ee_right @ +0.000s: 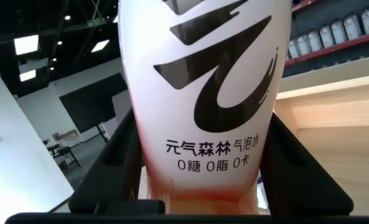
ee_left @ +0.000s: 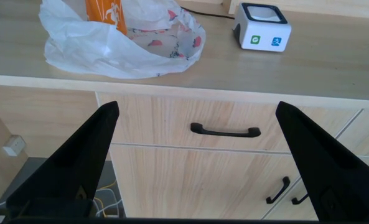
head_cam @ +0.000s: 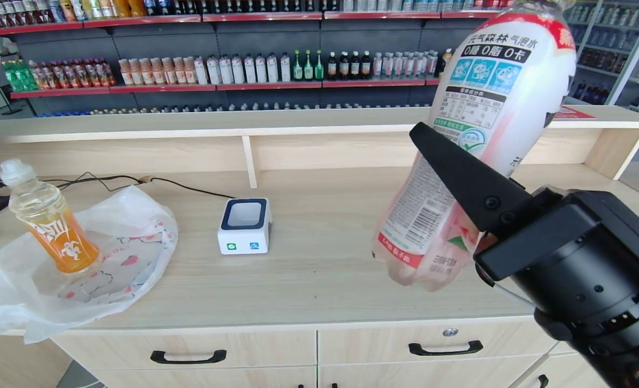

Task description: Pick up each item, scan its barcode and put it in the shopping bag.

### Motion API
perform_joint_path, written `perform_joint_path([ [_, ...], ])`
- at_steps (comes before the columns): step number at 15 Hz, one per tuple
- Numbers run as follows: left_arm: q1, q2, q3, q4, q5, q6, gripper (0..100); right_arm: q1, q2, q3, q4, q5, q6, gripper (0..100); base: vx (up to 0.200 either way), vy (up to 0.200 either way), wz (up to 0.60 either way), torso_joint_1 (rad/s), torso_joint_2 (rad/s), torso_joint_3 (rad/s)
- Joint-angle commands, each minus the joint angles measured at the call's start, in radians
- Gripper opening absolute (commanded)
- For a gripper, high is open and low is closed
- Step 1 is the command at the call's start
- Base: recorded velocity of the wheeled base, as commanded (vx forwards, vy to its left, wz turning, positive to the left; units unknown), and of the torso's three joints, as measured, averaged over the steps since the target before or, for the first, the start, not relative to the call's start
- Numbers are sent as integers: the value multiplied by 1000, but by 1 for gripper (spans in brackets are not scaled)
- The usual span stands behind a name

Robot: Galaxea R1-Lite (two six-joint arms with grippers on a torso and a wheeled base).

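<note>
Far left of the scanner (head_cam: 244, 225): shopping bag (head_cam: 136, 253), crumpled and spread open on the desk (head_cam: 324, 280), with an orange bottle (head_cam: 49, 226) standing upright within its plastic.

Lower than the scanner, facing the drawer fronts (ee_left: 172, 124): left claw (ee_left: 196, 107), spread wide, holding nothing.

Just behind the scanner: black cable (head_cam: 190, 188), trailing off toward the bag.

Right of the scanner, lifted well above the desk: pink bottle (head_cam: 481, 134), tilted with its cap end up, clamped about its lower body by the right claw (head_cam: 454, 183), closed against both sides. Barcode (head_cam: 424, 221) on the label face turned toward the scanner's side, well apart from its window.

Probable hazards:
- A failed read, if brought across with the barcode angled away from the window.
- Slipping in the claw, given the smooth tapering body and the tilt.
- Toppling the orange bottle on entry into the limp, flattened bag.
</note>
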Motion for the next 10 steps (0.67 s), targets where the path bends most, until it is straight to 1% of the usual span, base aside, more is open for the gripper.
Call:
perform_joint_path([
  [1, -1, 0, 0, 0, 0, -1, 100, -56, 14, 43, 0, 25, -53, 0, 0, 0, 0, 0, 0, 0],
  [2, 1, 0, 0, 0, 0, -2, 100, -99, 32, 68, 0, 53, -109, 0, 0, 0, 0, 0, 0, 0],
  [4, 1, 0, 0, 0, 0, -2, 100, -180, 34, 80, 0, 113, -167, 0, 0, 0, 0, 0, 0, 0],
  [7, 1, 0, 0, 0, 0, -2, 100, -350, 32, 82, 0, 263, -303, 0, 0, 0, 0, 0, 0, 0],
  [9, 1, 0, 0, 0, 0, -4, 100, -379, 32, 108, 0, 264, -326, 0, 0, 0, 0, 0, 0, 0],
  [10, 1, 0, 0, 0, 0, -4, 100, -396, 28, 146, 0, 264, -329, 0, 0, 0, 0, 0, 0, 0],
])
